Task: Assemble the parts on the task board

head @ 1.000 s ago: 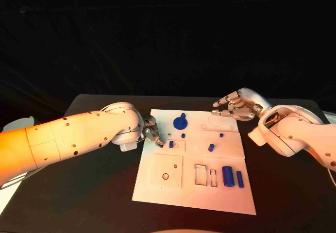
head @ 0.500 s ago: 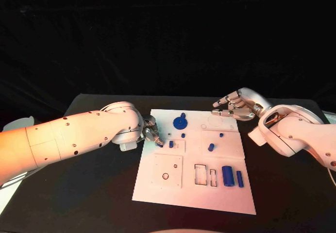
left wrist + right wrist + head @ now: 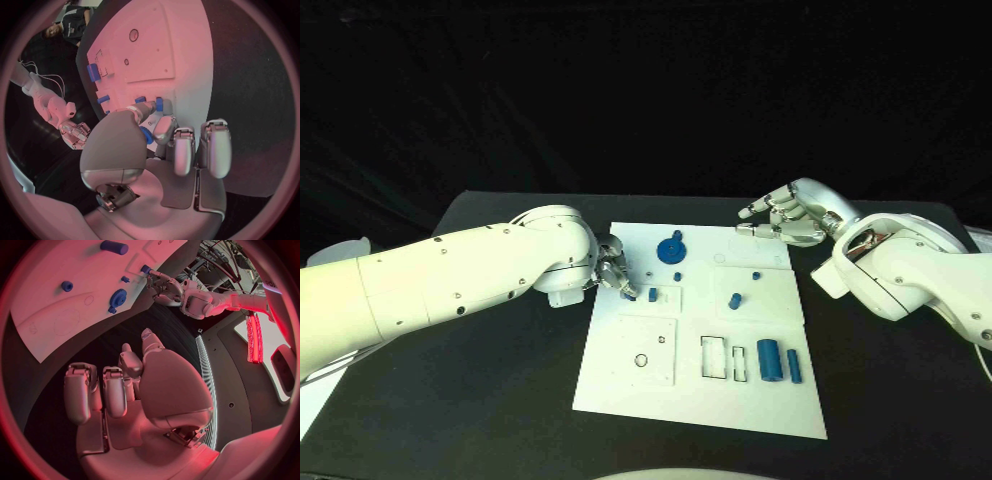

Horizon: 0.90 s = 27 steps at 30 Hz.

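The white task board (image 3: 697, 400) lay in the middle of the black table (image 3: 488, 400), with blue parts spread over its far and right-hand areas. The left hand (image 3: 612, 275) rested at the board's left edge near the far end, its fingertips (image 3: 164, 116) closed around a small blue peg (image 3: 145, 135), with a second short peg (image 3: 652, 295) standing on the board just beside them. The right hand (image 3: 786, 218) hovered over the board's far right corner, fingers loosely curled and apart, holding nothing. A blue gear with a smaller gear beside it sat near the far edge of the board, between the two hands. Toward the right stood a small upright peg (image 3: 734, 301) and a short flat piece (image 3: 753, 276). Nearer the robot, a large blue cylinder (image 3: 769, 361) and a thinner blue rod (image 3: 795, 366) lay side by side, next to two narrow rectangular slots (image 3: 714, 360).
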Motion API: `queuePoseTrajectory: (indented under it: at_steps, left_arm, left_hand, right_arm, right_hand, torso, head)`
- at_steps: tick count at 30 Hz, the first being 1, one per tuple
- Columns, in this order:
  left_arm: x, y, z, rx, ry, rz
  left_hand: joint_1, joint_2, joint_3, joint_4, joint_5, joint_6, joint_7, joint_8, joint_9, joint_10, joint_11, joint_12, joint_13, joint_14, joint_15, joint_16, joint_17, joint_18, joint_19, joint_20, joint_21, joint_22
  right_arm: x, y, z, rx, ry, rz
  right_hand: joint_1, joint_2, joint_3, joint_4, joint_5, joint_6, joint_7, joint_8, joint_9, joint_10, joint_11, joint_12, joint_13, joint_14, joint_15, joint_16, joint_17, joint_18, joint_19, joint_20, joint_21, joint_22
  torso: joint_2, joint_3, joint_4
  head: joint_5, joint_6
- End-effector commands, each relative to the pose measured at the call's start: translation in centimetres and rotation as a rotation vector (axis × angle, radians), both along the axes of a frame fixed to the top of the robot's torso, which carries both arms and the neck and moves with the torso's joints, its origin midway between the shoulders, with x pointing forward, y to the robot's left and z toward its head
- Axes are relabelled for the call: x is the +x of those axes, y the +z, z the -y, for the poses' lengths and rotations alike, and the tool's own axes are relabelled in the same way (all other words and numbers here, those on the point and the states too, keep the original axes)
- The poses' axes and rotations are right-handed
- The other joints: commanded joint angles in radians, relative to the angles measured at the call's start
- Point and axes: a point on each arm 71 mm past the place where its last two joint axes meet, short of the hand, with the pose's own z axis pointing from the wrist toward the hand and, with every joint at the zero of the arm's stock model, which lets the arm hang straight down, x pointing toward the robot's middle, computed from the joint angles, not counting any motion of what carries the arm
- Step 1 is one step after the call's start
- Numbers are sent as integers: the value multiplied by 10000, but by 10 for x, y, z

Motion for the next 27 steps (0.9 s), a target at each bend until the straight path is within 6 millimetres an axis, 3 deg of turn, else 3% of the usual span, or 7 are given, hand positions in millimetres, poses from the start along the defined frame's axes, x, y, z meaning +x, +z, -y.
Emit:
queuePoseTrajectory:
  at_steps: [1,4,16,27]
  left_arm:
    - [-4,-6,2,424,-285,-527]
    - [-3,-7,3,489,-274,-573]
    - [1,-9,5,603,-148,-595]
    - [3,-10,6,658,-137,-634]
  left_hand:
    - [-218,-45,939,-1047,12,290,-202,-40,-52,109,1,66,60,1072,-78,31,2633,-138,750,-82,51,1982]
    - [-341,-40,806,-1004,11,411,-249,-82,-130,260,-35,390,466,1072,-108,31,2633,-142,758,-96,63,1999]
    - [-1008,196,351,-567,20,740,-342,-245,-398,332,-110,580,710,1072,-170,31,2633,-147,767,-149,75,2025]
    - [-1321,253,152,-381,15,889,-370,-302,-511,393,-130,713,881,1072,-185,31,2633,-160,790,-163,113,2077]
  right_arm:
    - [-1,-1,-1,-56,119,-48]
    - [-1,-1,-1,-58,116,-48]
    - [-2,0,-1,-63,105,-53]
    - [-2,0,0,-67,110,-61]
  right_hand:
    - [60,24,-56,-5,43,13,-31,14,13,-42,-5,-48,-11,863,42,-33,1886,-23,10,32,-40,284]
    - [60,24,-56,-5,43,13,-31,14,13,-42,-5,-48,-11,863,42,-33,1886,-23,10,32,-40,284]
    - [60,24,-56,-5,43,13,-31,14,13,-42,-5,-48,-11,863,42,-33,1886,-23,10,32,-40,284]
    - [60,24,-56,-5,43,13,-31,14,13,-42,-5,-48,-11,863,42,-33,1886,-23,10,32,-40,284]
  torso:
    - [0,6,-5]
    - [4,4,-10]
    - [-1,3,-3]
    - [2,-2,-3]
  head:
    - [-6,-9]
    - [-12,-7]
    - [-35,-28]
    - [-54,-37]
